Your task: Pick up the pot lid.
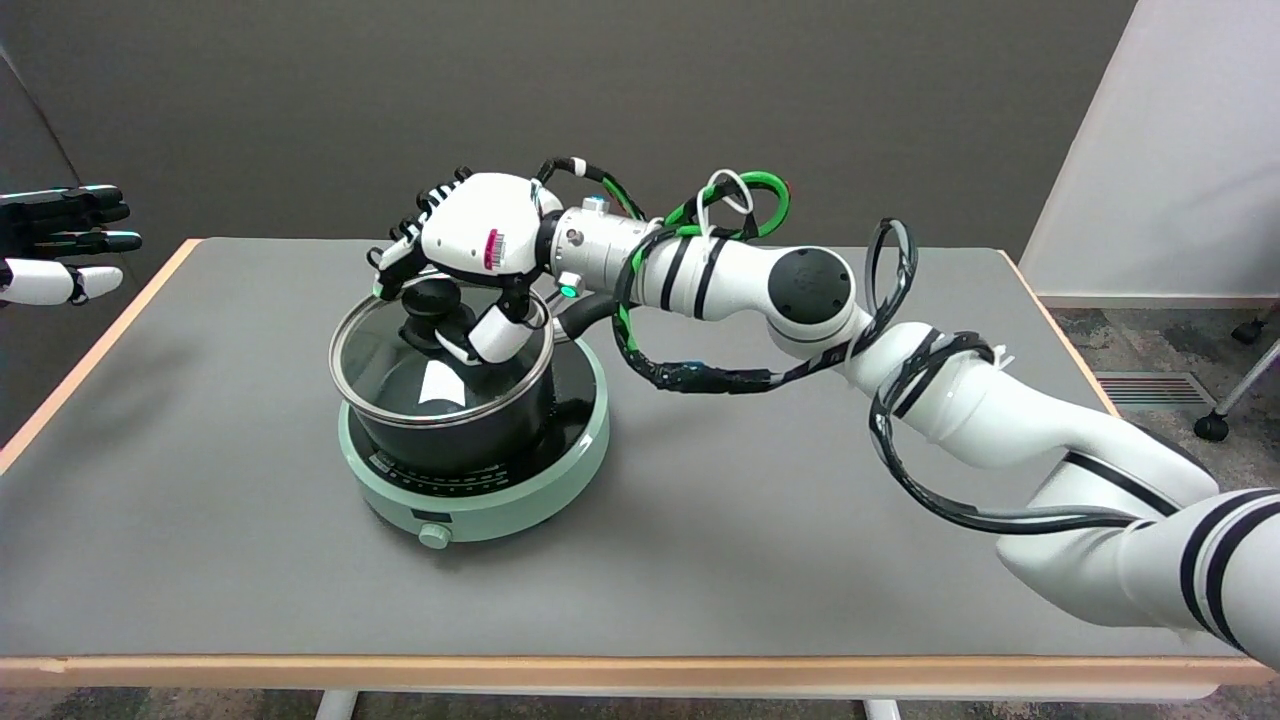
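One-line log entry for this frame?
step: grasp lid | right hand: fingers around lid knob | lid: flat on pot | pot: on cooker

lid: pot lid (400,362) — round clear glass, metal rim, black knob on top
pose: level, seated on the pot's rim
place: on the black pot — hand at its knob

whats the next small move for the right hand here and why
Probably close the fingers fully on the black knob and lift straight up. The right hand is already curled over the knob, thumb below it, while the glass lid lies flat on the pot. Whether the grip is firm is unclear.
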You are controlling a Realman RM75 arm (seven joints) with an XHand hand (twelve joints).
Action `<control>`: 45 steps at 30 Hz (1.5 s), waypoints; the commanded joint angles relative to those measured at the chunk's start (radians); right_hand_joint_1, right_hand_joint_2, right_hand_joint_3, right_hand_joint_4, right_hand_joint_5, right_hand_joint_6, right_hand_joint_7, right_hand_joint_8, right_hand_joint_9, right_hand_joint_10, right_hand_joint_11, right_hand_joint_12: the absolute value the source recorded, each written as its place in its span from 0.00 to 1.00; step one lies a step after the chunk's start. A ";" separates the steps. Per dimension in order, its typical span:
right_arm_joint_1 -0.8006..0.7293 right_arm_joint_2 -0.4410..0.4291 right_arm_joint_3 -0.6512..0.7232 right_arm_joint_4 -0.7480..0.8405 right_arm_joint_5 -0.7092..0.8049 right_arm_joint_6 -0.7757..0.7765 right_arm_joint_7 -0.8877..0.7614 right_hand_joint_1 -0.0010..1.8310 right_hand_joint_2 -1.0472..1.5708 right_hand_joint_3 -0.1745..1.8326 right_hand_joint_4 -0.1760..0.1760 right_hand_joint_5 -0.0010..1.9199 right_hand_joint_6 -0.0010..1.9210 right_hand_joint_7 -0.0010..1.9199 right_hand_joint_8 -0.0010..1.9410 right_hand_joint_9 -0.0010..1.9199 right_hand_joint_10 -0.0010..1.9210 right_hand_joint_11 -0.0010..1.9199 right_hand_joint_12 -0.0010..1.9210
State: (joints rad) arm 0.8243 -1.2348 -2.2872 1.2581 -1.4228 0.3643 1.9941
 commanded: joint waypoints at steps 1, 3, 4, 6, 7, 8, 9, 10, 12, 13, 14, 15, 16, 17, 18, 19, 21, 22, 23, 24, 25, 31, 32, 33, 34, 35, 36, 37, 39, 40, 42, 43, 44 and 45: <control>0.009 0.001 -0.012 -0.011 0.000 0.008 0.002 0.47 0.64 0.54 0.90 0.34 0.19 0.39 0.13 0.36 0.23 0.24 0.50; 0.009 0.001 -0.012 -0.010 0.000 0.008 0.002 0.47 0.65 0.52 0.91 0.34 0.20 0.40 0.15 0.37 0.24 0.25 0.51; 0.009 0.001 -0.012 -0.010 0.000 0.008 0.002 0.47 0.65 0.53 0.92 0.35 0.21 0.41 0.15 0.38 0.25 0.25 0.51; 0.009 0.003 -0.012 -0.009 0.000 0.008 0.001 0.47 0.65 0.53 0.93 0.35 0.22 0.42 0.16 0.38 0.26 0.25 0.52; 0.009 0.003 -0.012 -0.007 0.000 0.006 0.001 0.47 0.65 0.52 0.93 0.35 0.23 0.43 0.16 0.39 0.27 0.26 0.53; 0.009 0.004 -0.012 -0.006 0.000 0.003 0.001 0.48 0.65 0.52 0.94 0.36 0.24 0.44 0.18 0.40 0.28 0.26 0.54; 0.009 0.006 -0.012 -0.003 0.000 0.001 0.002 0.48 0.66 0.51 0.97 0.37 0.27 0.45 0.20 0.41 0.30 0.27 0.55; 0.009 0.006 -0.012 -0.002 0.000 -0.001 0.002 0.48 0.66 0.51 0.99 0.37 0.29 0.46 0.22 0.42 0.32 0.28 0.55; 0.009 0.007 -0.011 0.001 0.000 -0.002 0.002 0.49 0.67 0.49 1.00 0.38 0.32 0.47 0.25 0.43 0.34 0.29 0.56; 0.009 0.007 -0.011 0.001 0.000 -0.002 0.002 0.50 0.68 0.49 1.00 0.38 0.35 0.47 0.27 0.43 0.35 0.30 0.57; 0.010 0.008 -0.011 0.003 0.000 -0.002 0.002 0.50 0.67 0.50 1.00 0.38 0.37 0.48 0.29 0.44 0.36 0.30 0.58; 0.010 0.010 -0.011 0.004 0.001 -0.004 0.002 0.51 0.68 0.50 1.00 0.38 0.38 0.48 0.29 0.44 0.37 0.30 0.58; 0.010 0.010 -0.011 0.004 0.001 -0.004 0.002 0.51 0.71 0.44 1.00 0.39 0.45 0.48 0.30 0.44 0.38 0.30 0.58; 0.012 0.011 -0.011 0.004 0.001 -0.004 0.002 0.55 0.82 0.20 0.77 0.39 0.71 0.49 0.38 0.44 0.40 0.31 0.59; 0.012 0.011 -0.011 0.005 0.001 -0.005 0.003 0.66 0.82 0.18 0.27 0.36 0.73 0.52 0.52 0.45 0.42 0.32 0.59; 0.012 0.011 -0.011 0.008 0.001 -0.009 0.004 0.66 0.82 0.18 0.25 0.37 0.73 0.52 0.52 0.45 0.42 0.32 0.59; 0.012 0.013 -0.011 0.010 0.001 -0.011 0.004 0.66 0.82 0.18 0.25 0.37 0.72 0.52 0.52 0.45 0.45 0.34 0.56; 0.013 0.013 -0.011 0.011 0.001 -0.012 0.004 0.66 0.81 0.19 0.23 0.37 0.72 0.53 0.52 0.46 0.45 0.33 0.59; 0.014 0.014 -0.011 0.012 0.001 -0.012 0.004 0.66 0.81 0.19 0.23 0.37 0.71 0.53 0.53 0.46 0.47 0.33 0.59; 0.015 0.014 -0.012 0.012 0.001 -0.012 0.004 0.66 0.81 0.20 0.24 0.37 0.71 0.53 0.54 0.46 0.48 0.35 0.57; 0.017 0.014 -0.012 0.014 0.001 -0.012 0.004 0.66 0.81 0.21 0.26 0.38 0.69 0.53 0.55 0.47 0.49 0.34 0.59; 0.023 0.015 -0.012 0.017 0.001 -0.012 0.004 0.66 0.80 0.23 0.26 0.39 0.65 0.51 0.60 0.48 0.60 0.35 0.68; 0.024 0.015 -0.012 0.017 0.001 -0.012 0.004 0.66 0.80 0.22 0.26 0.39 0.66 0.51 0.61 0.48 0.60 0.35 0.68; 0.024 0.015 -0.012 0.017 0.001 -0.012 0.004 0.66 0.80 0.22 0.26 0.39 0.65 0.51 0.61 0.48 0.61 0.35 0.68; 0.024 0.015 -0.012 0.017 0.001 -0.012 0.004 0.66 0.80 0.22 0.26 0.39 0.66 0.51 0.61 0.48 0.61 0.35 0.69; 0.024 0.015 -0.012 0.017 0.001 -0.012 0.004 0.66 0.80 0.22 0.26 0.39 0.66 0.51 0.61 0.48 0.61 0.35 0.69; 0.024 0.015 -0.011 0.017 0.001 -0.012 0.004 0.66 0.80 0.22 0.25 0.39 0.66 0.51 0.61 0.48 0.61 0.35 0.69; 0.024 0.015 -0.011 0.017 0.001 -0.012 0.004 0.66 0.80 0.22 0.26 0.39 0.66 0.51 0.61 0.48 0.62 0.34 0.69; 0.026 0.017 -0.011 0.017 0.001 -0.012 0.004 0.66 0.80 0.22 0.26 0.39 0.66 0.51 0.61 0.48 0.62 0.34 0.70; 0.026 0.018 -0.011 0.017 0.001 -0.012 0.004 0.66 0.80 0.22 0.25 0.39 0.66 0.51 0.61 0.48 0.62 0.34 0.70; 0.027 0.020 -0.011 0.017 0.001 -0.012 0.004 0.66 0.80 0.22 0.23 0.39 0.66 0.51 0.61 0.48 0.62 0.34 0.70; 0.027 0.021 -0.011 0.017 0.001 -0.012 0.004 0.66 0.80 0.22 0.23 0.39 0.66 0.51 0.61 0.48 0.62 0.34 0.70; 0.027 0.023 -0.011 0.017 0.001 -0.012 0.004 0.66 0.80 0.22 0.23 0.39 0.66 0.51 0.61 0.48 0.62 0.34 0.70; 0.028 0.024 -0.010 0.017 0.001 -0.012 0.004 0.66 0.80 0.22 0.23 0.39 0.66 0.51 0.61 0.48 0.62 0.34 0.70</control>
State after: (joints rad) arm 0.8452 -1.2203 -2.2982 1.2715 -1.4213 0.3544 1.9973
